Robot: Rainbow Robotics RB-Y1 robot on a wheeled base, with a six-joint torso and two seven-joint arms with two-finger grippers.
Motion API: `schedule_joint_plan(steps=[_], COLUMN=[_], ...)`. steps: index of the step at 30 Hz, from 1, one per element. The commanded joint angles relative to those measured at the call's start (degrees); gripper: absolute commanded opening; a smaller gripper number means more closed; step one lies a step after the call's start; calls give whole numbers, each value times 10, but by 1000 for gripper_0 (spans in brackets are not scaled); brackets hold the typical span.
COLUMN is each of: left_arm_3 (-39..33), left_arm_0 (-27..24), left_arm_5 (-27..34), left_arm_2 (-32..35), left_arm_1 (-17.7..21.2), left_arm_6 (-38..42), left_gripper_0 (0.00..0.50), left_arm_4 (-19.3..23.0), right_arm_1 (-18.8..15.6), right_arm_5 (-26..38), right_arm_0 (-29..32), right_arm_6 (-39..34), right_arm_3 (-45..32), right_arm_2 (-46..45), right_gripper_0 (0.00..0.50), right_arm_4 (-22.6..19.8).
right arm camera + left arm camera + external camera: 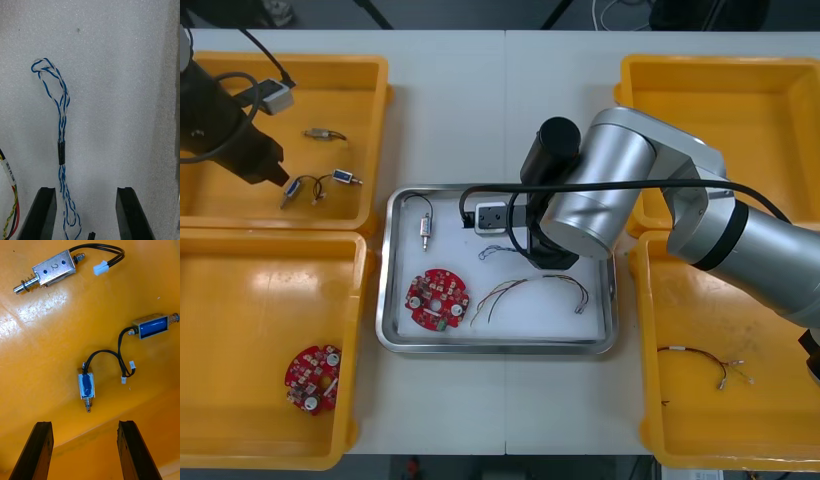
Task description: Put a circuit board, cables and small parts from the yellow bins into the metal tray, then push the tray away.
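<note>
DONE: metal tray (392, 300), frame centre, holds circuit board (437, 297), blue and white cable (61, 123), small metal part (424, 231) | right gripper (85, 191) over tray, fingers released; left gripper (84, 425) over upper-left yellow bin (370, 80), fingers spread, empty | LEFT: another small metal part into the tray, then the push

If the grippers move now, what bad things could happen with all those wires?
1. The twisted blue and white cable lies in the metal tray between the right gripper's open fingers, close to one of them. It might catch and get dragged out when the arm lifts.
2. Below the open left gripper, two small metal parts have black wires that seem to cross. Grabbing one may pull the other along.
</note>
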Motion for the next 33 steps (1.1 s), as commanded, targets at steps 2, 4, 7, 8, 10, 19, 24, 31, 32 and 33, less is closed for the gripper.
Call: schedule_joint_plan(steps=[2,4,7,8,10,19,24,31,32,33], left_arm_3=[-13,-11,-9,-8,-5,3,10,45,46,45], left_arm_0=[14,15,16,17,19,37,41,41,41,41], left_arm_5=[-33,-37,-48,-52,-65,-110,-130,-163,-163,-164], left_arm_2=[-23,-28,-41,-45,-55,-80,-93,-96,-96,-96], left_arm_1=[7,3,0,0,0,0,-1,-13,-15,-16], left_arm_6=[0,1,7,8,13,22,24,19,19,19], left_gripper_0=[500,500,500,500,500,500,500,500,500,500], left_arm_4=[-6,-8,-10,-10,-9,-4,-2,3,2,1], right_arm_1=[13,12,10,10,13,43,48,54,54,55], right_arm_5=[16,27,42,51,76,212,270,273,273,273], right_arm_0=[11,22,29,31,37,79,88,89,89,89], right_arm_6=[-16,-17,-21,-21,-24,-30,-37,-51,-53,-54], right_arm_3=[-31,-45,-58,-62,-70,-107,-113,-121,-123,-125], right_arm_2=[-46,-66,-87,-94,-117,-254,-312,-388,-396,-402], right_gripper_0=[500,500,500,500,500,500,500,500,500,500], right_arm_4=[4,4,4,4,5,43,42,45,44,44])
